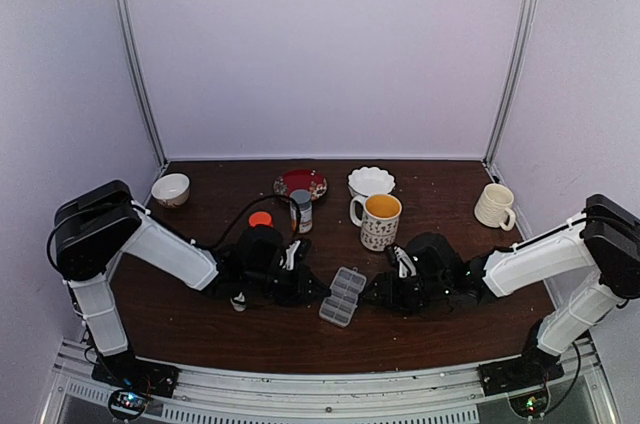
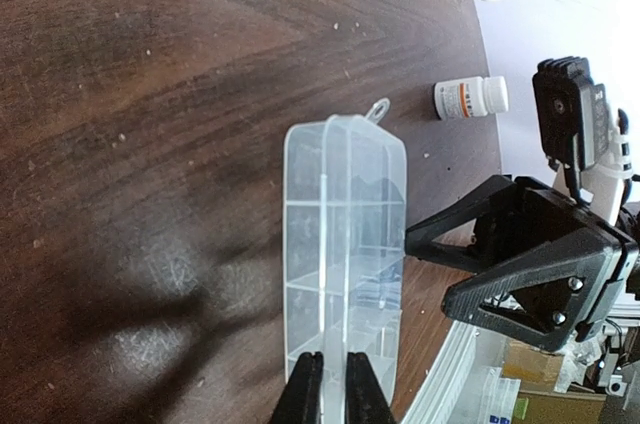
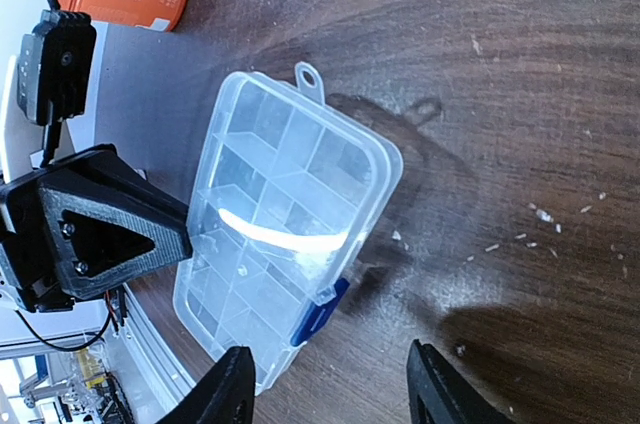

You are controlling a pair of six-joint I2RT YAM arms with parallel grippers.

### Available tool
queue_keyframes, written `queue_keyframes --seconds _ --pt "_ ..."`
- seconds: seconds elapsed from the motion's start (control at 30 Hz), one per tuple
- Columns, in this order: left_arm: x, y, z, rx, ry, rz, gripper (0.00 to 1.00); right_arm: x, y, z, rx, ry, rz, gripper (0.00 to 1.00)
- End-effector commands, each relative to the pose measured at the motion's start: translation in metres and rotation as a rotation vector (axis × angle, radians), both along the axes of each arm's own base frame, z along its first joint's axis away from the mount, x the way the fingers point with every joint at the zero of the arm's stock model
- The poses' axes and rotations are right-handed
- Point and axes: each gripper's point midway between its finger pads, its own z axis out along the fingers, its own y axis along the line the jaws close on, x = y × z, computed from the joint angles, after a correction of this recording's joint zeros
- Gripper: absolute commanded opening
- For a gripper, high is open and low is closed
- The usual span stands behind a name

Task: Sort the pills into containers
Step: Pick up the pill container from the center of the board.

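Pinching near end of pill box (image 2: 340,234) — left hand (image 2: 328,374) clamped on it; right hand (image 3: 330,364) apart, box at its eleven o'clock, long axis twelve-to-six.

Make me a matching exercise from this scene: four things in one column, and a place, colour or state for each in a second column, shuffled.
Things:
1. pill box
2. plate
3. plain mug
4. right gripper

Descriptions:
A. farthest right of the dishes
B. jaws standing open
C. clear plastic, in the middle
D. red, at the back

Pairs: 1-C, 2-D, 3-A, 4-B
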Motion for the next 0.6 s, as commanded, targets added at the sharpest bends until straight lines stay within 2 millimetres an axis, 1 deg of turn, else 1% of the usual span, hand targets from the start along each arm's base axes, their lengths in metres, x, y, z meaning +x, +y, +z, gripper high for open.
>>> queue_keyframes --seconds 0.0,0.13,0.27,0.33,0.4,0.57 --pt "0.002 -0.002 0.007 0.02 -0.045 -0.015 0.0 0.013 0.01 0.012 0.031 -0.039 -0.007 0.54" --pt "0.001 -0.005 0.01 0.017 -0.05 -0.018 0.0 0.013 0.02 0.017 0.087 -0.036 0.006 0.54" --pt "0.001 -0.006 0.013 0.009 -0.051 -0.019 0.0 0.011 0.021 0.012 0.096 -0.021 0.008 0.55" --pt "0.0 -0.007 0.019 -0.01 -0.054 -0.017 0.0 0.011 0.02 0.012 0.1 -0.023 0.003 0.57" --pt "0.0 -0.007 0.029 -0.029 -0.064 -0.016 0.0 0.01 0.018 0.015 0.108 -0.034 -0.001 0.58" --pt "-0.002 -0.009 0.052 -0.086 -0.072 -0.019 0.0 0.01 0.016 0.032 0.165 -0.079 0.001 0.65"
